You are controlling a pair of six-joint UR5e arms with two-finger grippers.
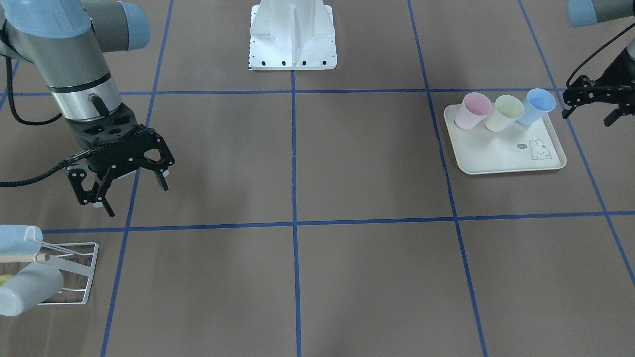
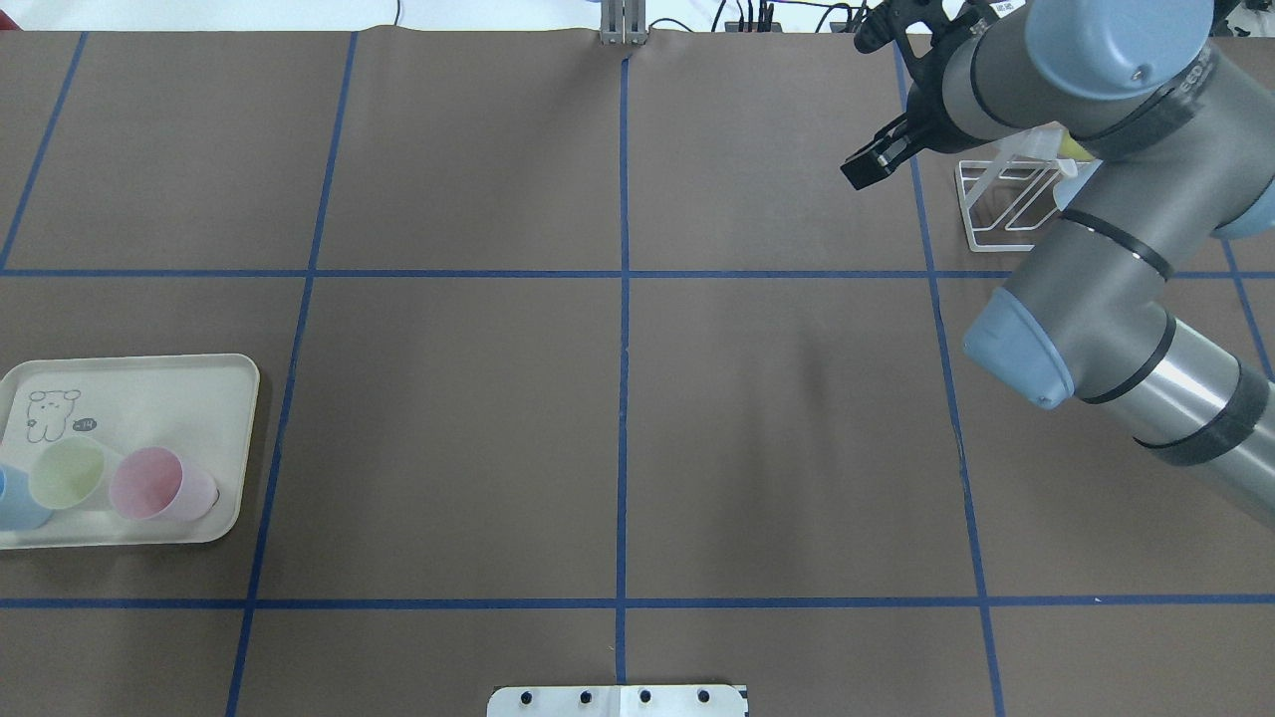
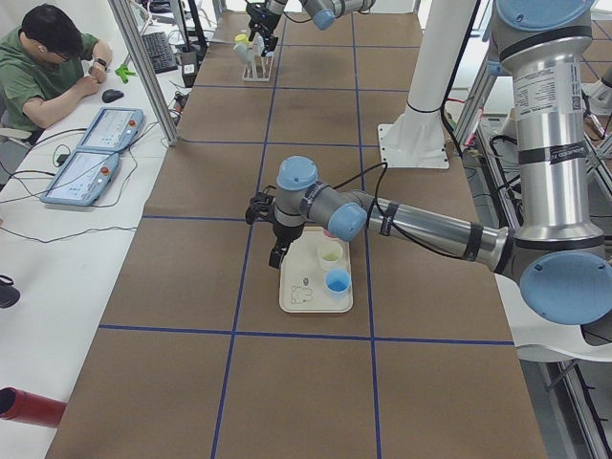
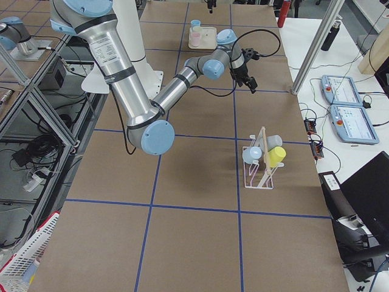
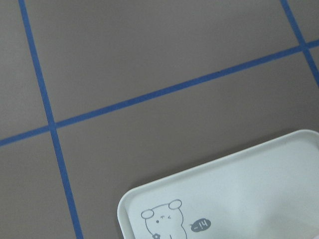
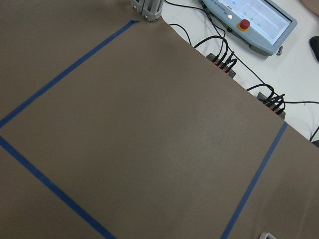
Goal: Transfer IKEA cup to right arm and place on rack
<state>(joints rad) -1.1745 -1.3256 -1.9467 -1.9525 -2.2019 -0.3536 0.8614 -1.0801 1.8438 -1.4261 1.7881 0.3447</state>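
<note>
Brown paper-covered table [image 1: 347, 163] gridded with blue tape [image 1: 293, 148], white base plate [image 1: 292, 49] at the robot's edge. White bench [image 3: 57, 249] alongside, with two teach pendants [image 3: 110, 129] and a seated person [image 3: 48, 67]. Right gripper [image 1: 134, 196] open and empty over the tape near the rack [image 1: 74, 272], already loaded with cups. Left gripper [image 1: 588, 116] open, holding nothing, just beside the cream tray [image 1: 496, 153], with pink cup [image 1: 471, 111], green cup [image 1: 503, 113] and blue cup [image 1: 535, 105] standing mouth-up in a row along the tray's robot-side edge, well apart from the rack.
</note>
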